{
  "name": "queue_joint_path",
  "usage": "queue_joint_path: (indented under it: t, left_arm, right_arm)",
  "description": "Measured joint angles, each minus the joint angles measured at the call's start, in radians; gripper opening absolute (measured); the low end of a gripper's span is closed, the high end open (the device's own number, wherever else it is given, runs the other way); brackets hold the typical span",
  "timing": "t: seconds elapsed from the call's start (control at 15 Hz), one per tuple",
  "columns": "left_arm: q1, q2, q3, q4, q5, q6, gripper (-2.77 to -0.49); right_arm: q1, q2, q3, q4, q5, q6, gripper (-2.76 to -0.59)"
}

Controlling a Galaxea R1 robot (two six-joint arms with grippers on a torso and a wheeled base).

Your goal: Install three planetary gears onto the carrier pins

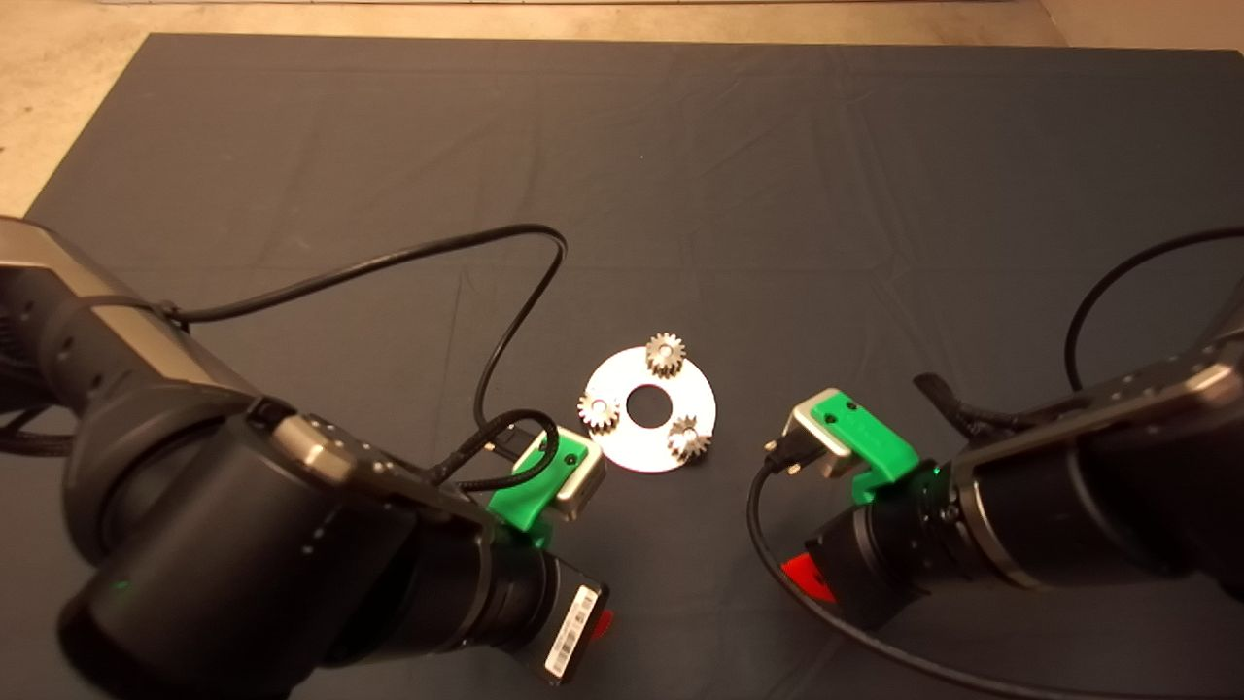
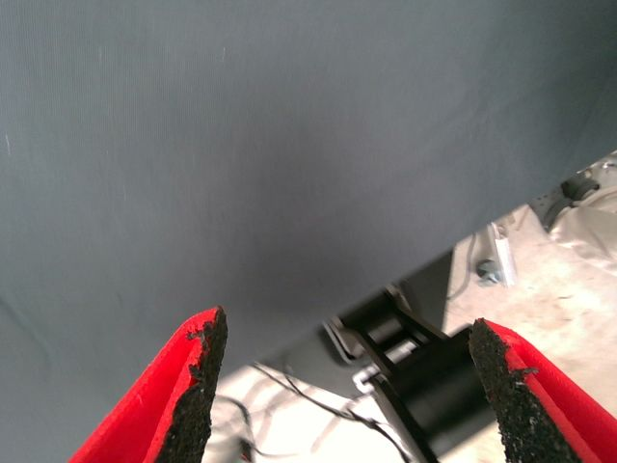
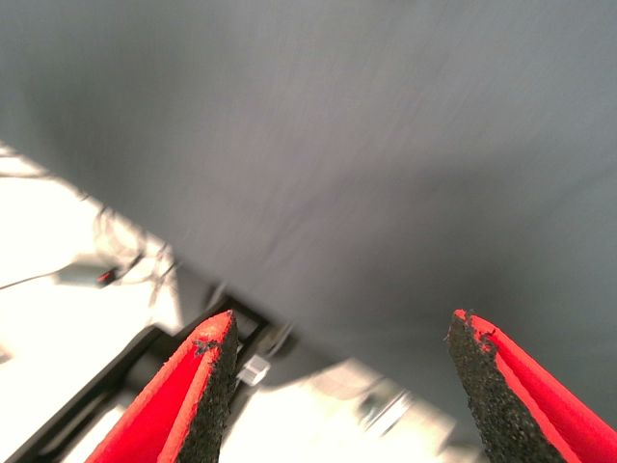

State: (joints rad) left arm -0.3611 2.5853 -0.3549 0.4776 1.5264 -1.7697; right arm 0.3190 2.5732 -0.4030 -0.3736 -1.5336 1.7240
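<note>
Three planetary gears point(image 1: 665, 354) sit on a round silver carrier plate point(image 1: 705, 404) near the middle of the dark mat point(image 1: 777, 194) covering the tabletop. The gears are spaced in a triangle around the plate's large centre hole point(image 1: 645, 405): one at the far edge, one point(image 1: 599, 411) at the left, one point(image 1: 687, 437) at the near right. The carrier pins themselves are hidden beneath the gears, showing only as bright spots in the gear bores.

The left gripper point(image 2: 342, 391) hangs near the mat's front edge, below and left of the plate, its red fingers point(image 2: 193, 386) part open with nothing between them. The right gripper point(image 3: 333, 386) hangs at the front right of the plate, likewise part open and empty. Both wrist views look down past the mat's edge to pale floor point(image 3: 58, 251), cables and framework. Neither gripper touches the plate or gears.
</note>
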Motion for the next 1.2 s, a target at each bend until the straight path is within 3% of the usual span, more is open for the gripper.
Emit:
queue_joint_path:
  t: [0.13, 0.2, 0.33, 0.6, 0.73, 0.93, 1.07, 1.2]
  left_arm:
    - [-0.012, 0.0, 0.007, -0.008, 0.0, -0.062, -1.5]
    - [-0.016, 0.001, 0.008, -0.009, 0.0, -0.082, -1.5]
    - [-0.017, 0.003, 0.013, -0.015, 0.0, -0.109, -1.5]
    - [-0.013, 0.008, 0.015, -0.018, 0.0, -0.13, -1.5]
    - [-0.003, 0.008, 0.016, -0.019, 0.0, -0.131, -1.5]
    - [0.026, -0.006, 0.018, -0.02, 0.0, -0.131, -1.5]
    - [0.041, -0.009, 0.018, -0.02, 0.0, -0.131, -1.5]
    - [0.086, -0.015, 0.018, -0.02, 0.0, -0.13, -1.5]
  right_arm:
    - [-0.095, 0.024, 0.0, -0.002, 0.001, 0.007, -1.75]
    - [-0.113, 0.03, 0.0, -0.004, 0.005, 0.01, -1.75]
    - [-0.117, 0.032, 0.0, -0.009, 0.001, 0.013, -1.75]
    - [-0.184, 0.038, -0.001, -0.011, 0.0, 0.017, -1.75]
    - [-0.203, 0.013, -0.001, -0.011, 0.004, 0.017, -1.75]
    - [-0.223, -0.089, -0.002, -0.012, -0.005, 0.013, -1.75]
    - [-0.244, -0.108, -0.002, -0.012, -0.007, 0.007, -1.75]
    - [-0.251, -0.111, -0.002, -0.012, -0.003, 0.004, -1.75]
